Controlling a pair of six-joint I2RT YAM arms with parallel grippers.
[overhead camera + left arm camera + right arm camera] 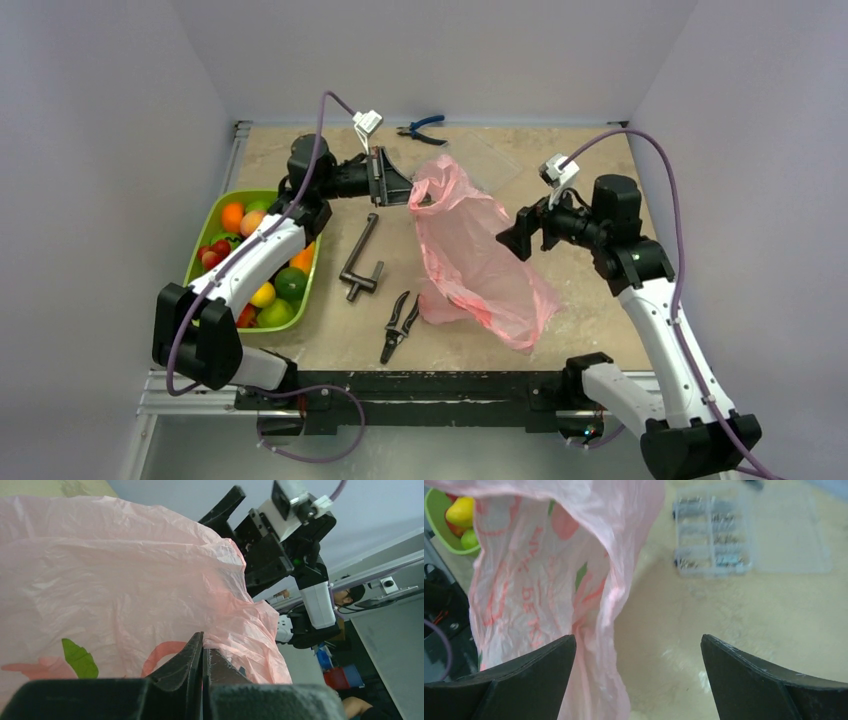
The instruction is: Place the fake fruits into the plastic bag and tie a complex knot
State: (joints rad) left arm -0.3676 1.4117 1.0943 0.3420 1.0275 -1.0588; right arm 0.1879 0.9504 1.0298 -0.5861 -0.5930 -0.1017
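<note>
Over far tabletop (590, 305), pinches plastic bag (470, 255) with left claw (411, 196) clamped on its rim, right claw (512, 238) spread empty alongside; risks film slipping, mouth collapsing.

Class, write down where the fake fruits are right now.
In the top view, the fake fruits lie in the green tray at the left edge of the table.

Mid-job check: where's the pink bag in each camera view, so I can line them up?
Top external: plastic bag in the middle of the table, top edge pinched by the left gripper.
Left wrist: bag fills left and centre, pinched at bottom centre.
Right wrist: bag hangs at upper left.
Shared landmark: the open right gripper, next to the bag in every view.
</note>
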